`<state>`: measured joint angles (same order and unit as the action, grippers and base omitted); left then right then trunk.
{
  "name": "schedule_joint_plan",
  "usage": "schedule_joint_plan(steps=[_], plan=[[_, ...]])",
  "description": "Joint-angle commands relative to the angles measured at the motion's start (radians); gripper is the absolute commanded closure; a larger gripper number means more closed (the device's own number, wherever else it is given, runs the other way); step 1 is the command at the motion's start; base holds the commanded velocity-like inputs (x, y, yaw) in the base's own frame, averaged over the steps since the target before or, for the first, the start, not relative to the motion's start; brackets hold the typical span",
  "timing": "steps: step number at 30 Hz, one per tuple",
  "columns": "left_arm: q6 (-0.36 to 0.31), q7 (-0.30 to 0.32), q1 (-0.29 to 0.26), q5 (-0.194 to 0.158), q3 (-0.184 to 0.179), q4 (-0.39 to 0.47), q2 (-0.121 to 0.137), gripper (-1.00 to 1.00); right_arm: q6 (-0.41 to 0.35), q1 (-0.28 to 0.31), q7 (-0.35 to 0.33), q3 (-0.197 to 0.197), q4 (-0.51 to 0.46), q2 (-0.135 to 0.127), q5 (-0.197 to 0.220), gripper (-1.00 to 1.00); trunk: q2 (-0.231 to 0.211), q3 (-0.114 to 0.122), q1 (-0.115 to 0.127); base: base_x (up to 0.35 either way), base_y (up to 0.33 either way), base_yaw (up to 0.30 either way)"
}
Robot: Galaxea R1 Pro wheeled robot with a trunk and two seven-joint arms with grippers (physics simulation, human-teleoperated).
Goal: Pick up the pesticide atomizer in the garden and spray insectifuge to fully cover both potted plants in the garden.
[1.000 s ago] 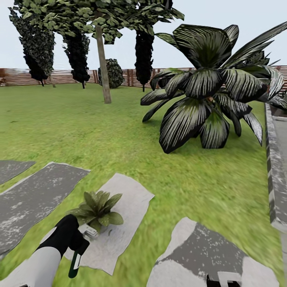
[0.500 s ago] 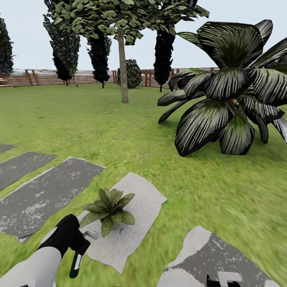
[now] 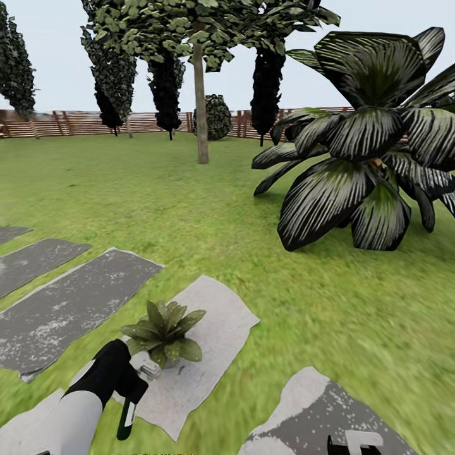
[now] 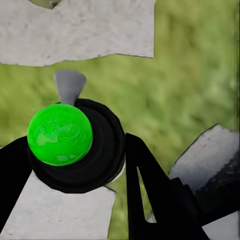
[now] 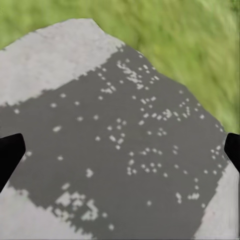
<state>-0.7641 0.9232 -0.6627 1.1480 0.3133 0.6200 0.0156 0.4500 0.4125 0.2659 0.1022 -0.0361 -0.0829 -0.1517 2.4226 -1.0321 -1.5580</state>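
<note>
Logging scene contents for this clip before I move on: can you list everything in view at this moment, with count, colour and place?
potted plant: one, olive-green rosette, on a pale stepping stone, near left
atomizer: one, black body with bright green cap and grey nozzle, held in the left gripper
stepping stones: several, grey, across the near lawn
lawn: green, from foreground to fence
striped-leaf plant: one, large, dark with pale stripes, right
trees: several, dark foliage, near the far fence
round bush: one, dark, by the fence
fence: brown, slatted, far edge
left gripper: black, shut on the atomizer beside the potted plant
right gripper: black fingertips spread, over a stepping stone
</note>
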Motion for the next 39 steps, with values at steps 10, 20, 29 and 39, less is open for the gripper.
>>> schedule_joint_plan(steps=[10,20,29,39], plan=[[-0.112,0.021,-0.017,0.014,-0.009,0.000,-0.031,1.00,0.001,0.000,0.001,0.008,0.001,0.000,-0.010,-1.00,0.000,-0.001,0.000,0.000,-0.062,0.270],[-0.211,0.232,-0.118,0.019,-0.192,0.001,-0.022,1.00,0.001,0.000,0.002,0.008,0.000,-0.002,-0.009,-1.00,0.000,-0.001,0.000,0.000,0.000,0.207],[-0.213,0.531,-0.353,0.283,-0.224,-0.130,-0.013,1.00,0.001,0.000,0.001,0.008,0.000,-0.008,-0.011,-1.00,0.000,-0.001,0.000,0.000,0.000,0.004],[-0.202,0.648,-0.378,0.478,-0.223,-0.124,-0.015,1.00,0.001,0.000,0.002,0.008,-0.001,-0.007,-0.010,-1.00,0.000,-0.001,0.000,0.072,-0.029,0.002]])
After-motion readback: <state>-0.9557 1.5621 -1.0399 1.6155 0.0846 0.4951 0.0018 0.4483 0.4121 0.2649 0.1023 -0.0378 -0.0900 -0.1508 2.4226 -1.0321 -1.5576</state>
